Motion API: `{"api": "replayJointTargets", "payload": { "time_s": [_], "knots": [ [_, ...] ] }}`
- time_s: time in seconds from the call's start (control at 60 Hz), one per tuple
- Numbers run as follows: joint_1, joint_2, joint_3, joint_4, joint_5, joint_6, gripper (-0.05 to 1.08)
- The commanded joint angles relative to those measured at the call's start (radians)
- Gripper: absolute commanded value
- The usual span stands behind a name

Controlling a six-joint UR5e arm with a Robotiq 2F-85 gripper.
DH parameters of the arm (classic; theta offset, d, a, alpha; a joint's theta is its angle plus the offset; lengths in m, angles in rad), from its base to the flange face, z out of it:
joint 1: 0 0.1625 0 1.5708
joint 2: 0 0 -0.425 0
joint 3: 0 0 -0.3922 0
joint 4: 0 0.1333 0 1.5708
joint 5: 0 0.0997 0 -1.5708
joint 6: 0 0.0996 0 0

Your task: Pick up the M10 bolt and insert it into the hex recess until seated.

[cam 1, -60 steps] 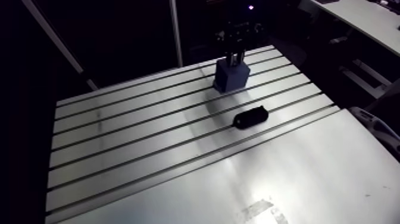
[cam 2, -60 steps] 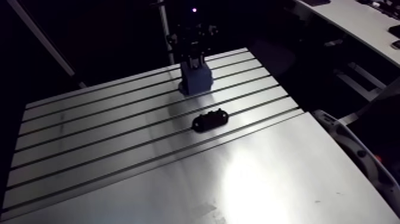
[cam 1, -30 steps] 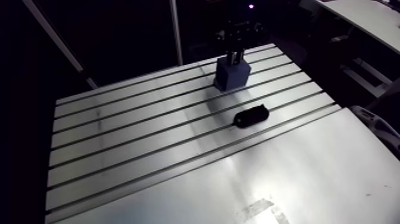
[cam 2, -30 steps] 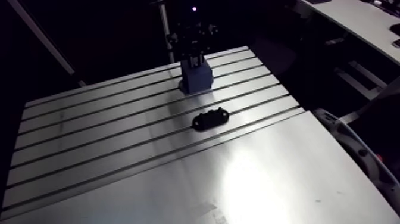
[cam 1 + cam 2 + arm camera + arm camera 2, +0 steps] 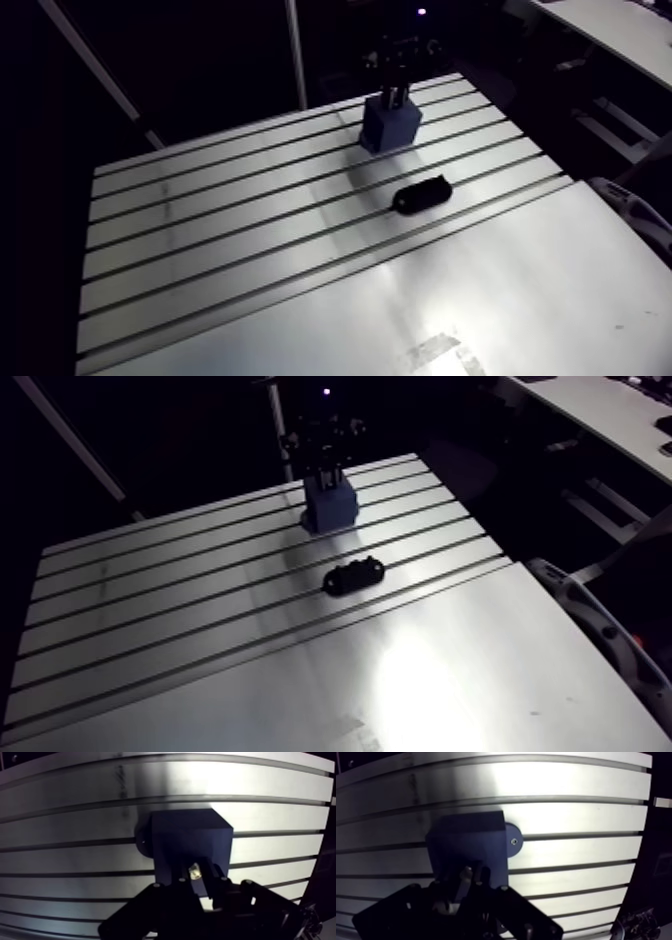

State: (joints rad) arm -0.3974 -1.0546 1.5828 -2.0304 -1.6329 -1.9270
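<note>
surface (image 5: 520, 270): bare metal, brushed sheen, glare | block (image 5: 392, 128): matt blue | bolt (image 5: 194, 872): shiny metal | pincer (image 5: 199, 880): matt black

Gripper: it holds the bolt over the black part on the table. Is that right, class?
Not quite. The gripper holds the bolt over the blue block, as the wrist view shows. The black part lies apart from it on the table.
</note>
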Motion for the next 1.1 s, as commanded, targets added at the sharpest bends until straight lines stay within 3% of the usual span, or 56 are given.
{"api": "replayJointTargets", "payload": {
  "time_s": [0.017, 1.1],
  "knots": [
    [0.000, 0.000, 0.001, 0.000, 0.000, -0.001, 0.73],
    [0.002, -0.008, 0.003, 0.003, -0.002, -0.128, 0.78]
  ]
}}
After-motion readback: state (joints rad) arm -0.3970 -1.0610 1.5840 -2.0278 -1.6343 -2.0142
